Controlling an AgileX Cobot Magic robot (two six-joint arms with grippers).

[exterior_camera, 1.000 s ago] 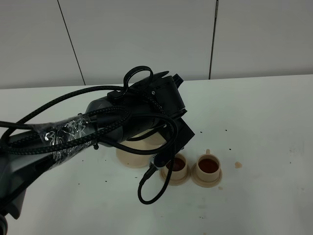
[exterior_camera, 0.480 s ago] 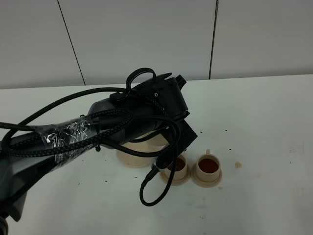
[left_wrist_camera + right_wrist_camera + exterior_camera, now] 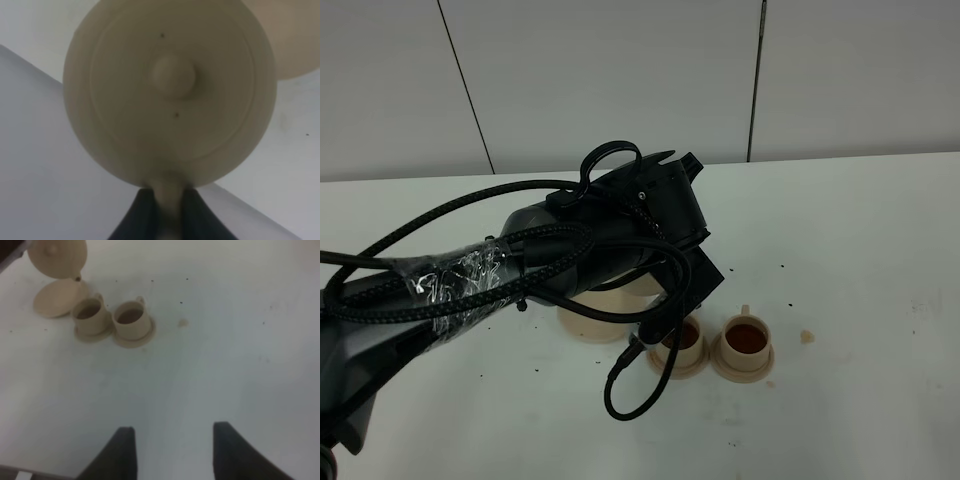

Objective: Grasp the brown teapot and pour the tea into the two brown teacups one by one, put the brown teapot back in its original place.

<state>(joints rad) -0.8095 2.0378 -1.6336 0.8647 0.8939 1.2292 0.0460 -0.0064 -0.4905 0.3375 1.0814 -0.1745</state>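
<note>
My left gripper (image 3: 167, 212) is shut on the loop handle of the brown teapot (image 3: 170, 85), whose round lid and knob fill the left wrist view. In the right wrist view the teapot (image 3: 56, 257) hangs tilted above the large flat saucer (image 3: 52, 299), close to the left teacup. In the exterior high view my left arm (image 3: 620, 225) hides most of the teapot (image 3: 615, 285). The two brown teacups (image 3: 682, 340) (image 3: 746, 340) stand side by side on their saucers, both with dark tea in them. My right gripper (image 3: 172, 450) is open and empty, well away from them.
The large saucer (image 3: 582, 320) lies on the white table (image 3: 860, 250) just left of the cups. Black cables (image 3: 640, 370) loop down from the left arm near the left cup. Small dark specks and a tea stain (image 3: 807, 337) mark the table.
My left arm has barely moved, still holding the teapot. The cups and the right gripper have not moved.
</note>
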